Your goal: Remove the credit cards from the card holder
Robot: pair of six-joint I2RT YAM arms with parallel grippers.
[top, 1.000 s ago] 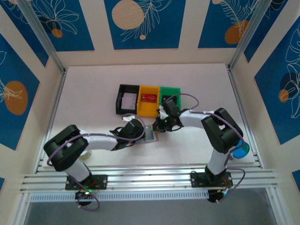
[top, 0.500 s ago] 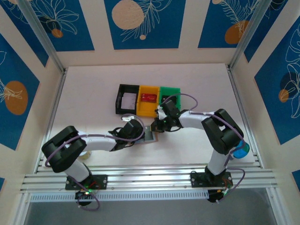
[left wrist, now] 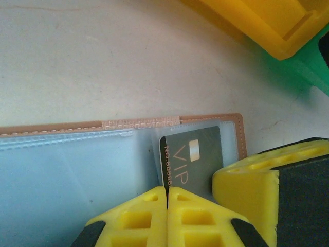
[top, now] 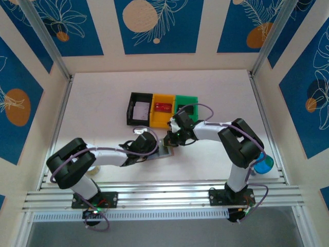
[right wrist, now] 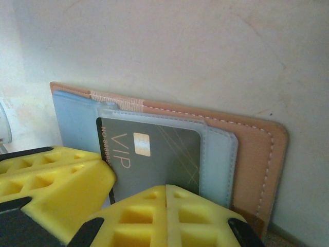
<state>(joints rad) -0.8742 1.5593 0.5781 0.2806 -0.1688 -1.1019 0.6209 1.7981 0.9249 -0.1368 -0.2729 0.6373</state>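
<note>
On the left wrist view, the card holder (left wrist: 72,170) runs off the left and bottom edges. The VIP card (left wrist: 195,154) loses its lower part behind my left end effector (left wrist: 167,191), whose fingers are pressed together. On the right wrist view, the right end effector (right wrist: 165,189), likewise closed, covers the card's bottom edge. I can't tell whether either pinches anything. The card's number is cut short.

The dark card (right wrist: 154,154) in the card holder (right wrist: 257,154) reads "VIP" in gold. "NO." and a row of eights, partly hidden, run along its edge.
</note>
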